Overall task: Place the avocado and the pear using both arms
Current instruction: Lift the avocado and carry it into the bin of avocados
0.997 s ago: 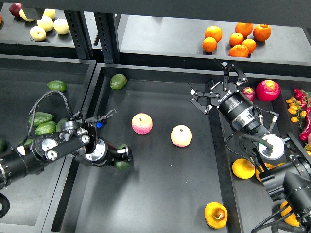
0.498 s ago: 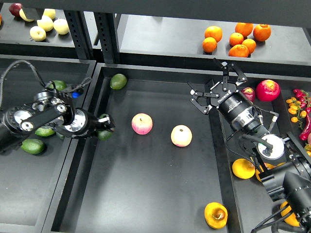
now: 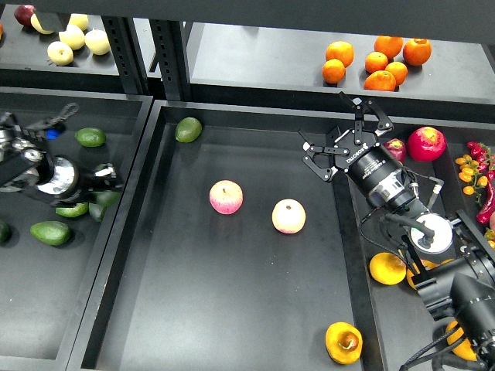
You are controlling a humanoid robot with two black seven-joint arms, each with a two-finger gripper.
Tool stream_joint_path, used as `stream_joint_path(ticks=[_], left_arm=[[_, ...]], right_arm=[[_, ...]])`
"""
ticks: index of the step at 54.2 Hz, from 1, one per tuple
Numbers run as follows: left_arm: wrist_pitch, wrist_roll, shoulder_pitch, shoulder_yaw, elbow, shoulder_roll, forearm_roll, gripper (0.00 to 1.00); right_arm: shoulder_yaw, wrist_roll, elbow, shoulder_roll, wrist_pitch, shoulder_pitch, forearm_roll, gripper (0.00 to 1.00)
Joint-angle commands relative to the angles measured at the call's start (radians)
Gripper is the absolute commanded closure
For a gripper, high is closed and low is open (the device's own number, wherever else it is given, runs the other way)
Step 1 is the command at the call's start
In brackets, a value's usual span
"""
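Note:
My left gripper [image 3: 106,184] is over the left bin [image 3: 46,325], motion-blurred, and appears shut on the dark green avocado [image 3: 103,202], which shows just below its fingers. The pear [image 3: 343,342], orange-yellow with a brown sunken stem end, lies at the front right of the middle tray [image 3: 232,309]. My right gripper [image 3: 341,136] is open and empty, hovering over the back right of the middle tray, far from the pear.
Two pink-and-yellow apples [image 3: 226,197] [image 3: 288,216] lie mid-tray. A lighter green avocado [image 3: 188,129] sits at the tray's back left. More avocados [image 3: 50,232] lie in the left bin. Oranges [image 3: 377,60] sit on the back shelf, red fruit [image 3: 426,143] on the right.
My left arm has swung left from the middle tray across the tray wall into the left bin, carrying the avocado. The right arm has not moved.

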Motion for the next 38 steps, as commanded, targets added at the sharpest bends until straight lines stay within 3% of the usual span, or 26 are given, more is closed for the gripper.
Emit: stream_joint_path(ticks=[1, 38], left_arm=[[0.000, 0.000, 0.015, -0.001, 0.005, 0.045, -0.006, 0.54], [0.000, 0.000, 0.097, -0.014, 0.150, 0.078, -0.006, 0.53]], right_arm=[[-0.001, 0.000, 0.000, 0.000, 0.000, 0.000, 0.000, 0.01], [-0.001, 0.000, -0.001, 0.000, 0.000, 0.000, -0.002, 0.01]])
